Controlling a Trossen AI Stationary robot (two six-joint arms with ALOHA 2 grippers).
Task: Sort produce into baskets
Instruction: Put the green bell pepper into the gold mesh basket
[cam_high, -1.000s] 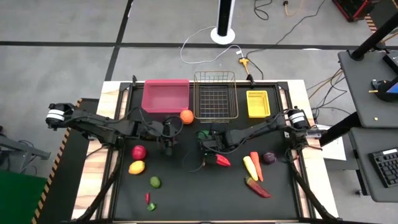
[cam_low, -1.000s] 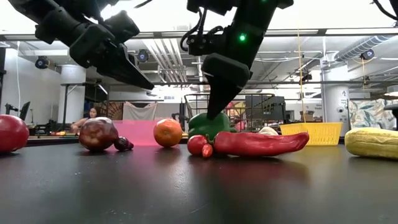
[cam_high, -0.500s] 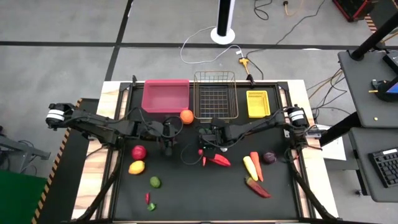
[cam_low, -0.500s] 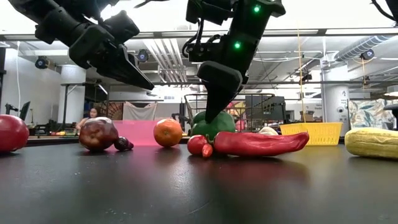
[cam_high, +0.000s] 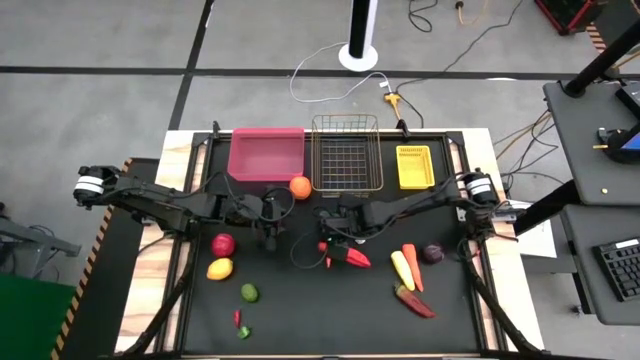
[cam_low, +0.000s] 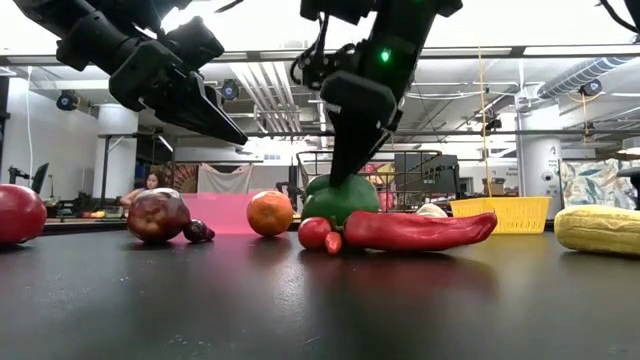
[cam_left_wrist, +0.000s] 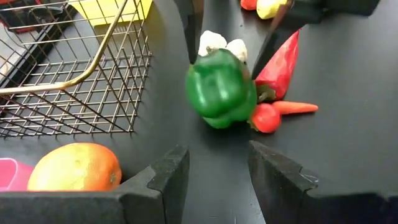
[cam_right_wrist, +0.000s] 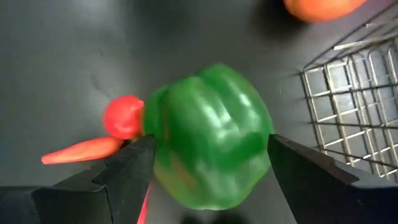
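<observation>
Green pepper (cam_right_wrist: 210, 134) between open right hand (cam_right_wrist: 205, 163) fingers, near wire basket (cam_high: 346, 152).

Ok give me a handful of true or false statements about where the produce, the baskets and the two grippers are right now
1. The right gripper has its fingers on either side of the green pepper. True.
2. The orange lies inside the wire-mesh basket. False: it sits on the table between the pink bin and the wire-mesh basket.
3. The yellow bin holds no produce. True.
4. The left gripper holds the red apple. False: its fingers are apart with nothing between them, and the apple lies on the table.
5. The lime is next to the corn. False: they lie on opposite sides of the table.
</observation>
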